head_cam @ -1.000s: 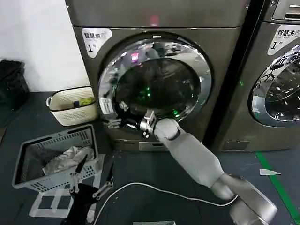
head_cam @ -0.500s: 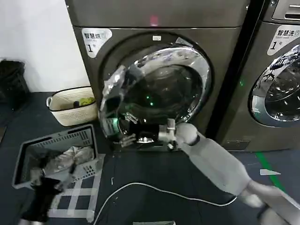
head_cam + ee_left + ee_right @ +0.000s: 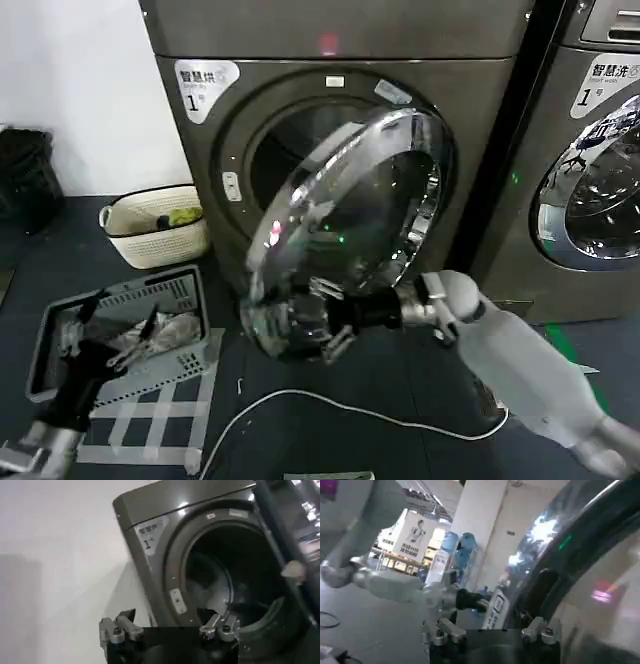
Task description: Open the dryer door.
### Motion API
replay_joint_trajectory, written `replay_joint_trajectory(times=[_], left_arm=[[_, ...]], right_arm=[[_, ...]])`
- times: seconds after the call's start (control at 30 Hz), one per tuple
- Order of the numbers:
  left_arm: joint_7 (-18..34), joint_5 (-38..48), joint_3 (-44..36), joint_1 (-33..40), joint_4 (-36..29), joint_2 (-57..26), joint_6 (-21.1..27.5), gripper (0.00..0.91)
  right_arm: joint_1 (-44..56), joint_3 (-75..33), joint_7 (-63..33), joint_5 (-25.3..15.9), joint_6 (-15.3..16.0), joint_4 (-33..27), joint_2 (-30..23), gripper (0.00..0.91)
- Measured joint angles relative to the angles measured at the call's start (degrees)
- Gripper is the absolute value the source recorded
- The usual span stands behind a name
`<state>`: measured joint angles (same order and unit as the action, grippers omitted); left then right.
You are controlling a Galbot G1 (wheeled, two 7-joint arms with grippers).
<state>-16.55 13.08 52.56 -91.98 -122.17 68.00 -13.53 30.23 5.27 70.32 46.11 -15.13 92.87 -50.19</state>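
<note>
Dryer (image 3: 200,150): large grey front-loader, drum mouth (image 3: 290,150) exposed.

Dryer door (image 3: 350,220): round, chrome rim, dark glass; swung partly out from hinge at robot's right, free edge low and toward robot. Likely stiff and heavy, swinging on a fixed arc; chrome probably slippery, so take hold at free rim opposite hinge, not on glass.

Right end effector (image 3: 325,320): at door's lower free edge, fingers spread wide; whether closed on rim not discernible.

Left end effector (image 3: 170,630): idle low by laundry basket (image 3: 120,300), fingers spread, holding nothing.

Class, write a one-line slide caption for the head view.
Right gripper at the lower rim of the dryer door, swung partly open off the drum opening.
</note>
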Motion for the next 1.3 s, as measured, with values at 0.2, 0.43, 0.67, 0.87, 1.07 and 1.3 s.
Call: replay_joint_trajectory(times=[0.2,0.43,0.67,0.87,1.07,1.3], left_arm=[[-0.8,0.2,-5.4,4.8,2.4,-4.7,1.4,0.907],[-1.5,-1.4,-15.7,13.2,5.8,-6.8,1.9,0.907],[-1.9,-2.1,-29.3,22.5,9.2,-6.7,1.2,0.907],[-1.8,-0.6,-39.9,31.0,14.3,-5.7,0.2,0.907],[-1.7,0.1,-48.8,38.1,18.2,-4.5,-0.5,0.907],[-1.8,0.7,-56.1,44.8,21.6,-2.6,-0.6,0.907]], right_arm=[[11.3,-13.4,0.2,0.3,-0.2,2.2,5.6,0.907],[32.6,-37.5,0.6,1.7,-2.2,6.9,7.7,0.907],[55.3,-65.7,-1.5,2.5,-7.5,8.7,2.9,0.907],[65.0,-85.9,-13.2,-3.8,-11.9,7.4,-5.8,0.907],[65.1,-103.6,-33.9,-19.8,-9.8,3.1,-14.1,0.907],[64.5,-117.4,-57.0,-33.2,-1.6,-0.9,-19.8,0.907]])
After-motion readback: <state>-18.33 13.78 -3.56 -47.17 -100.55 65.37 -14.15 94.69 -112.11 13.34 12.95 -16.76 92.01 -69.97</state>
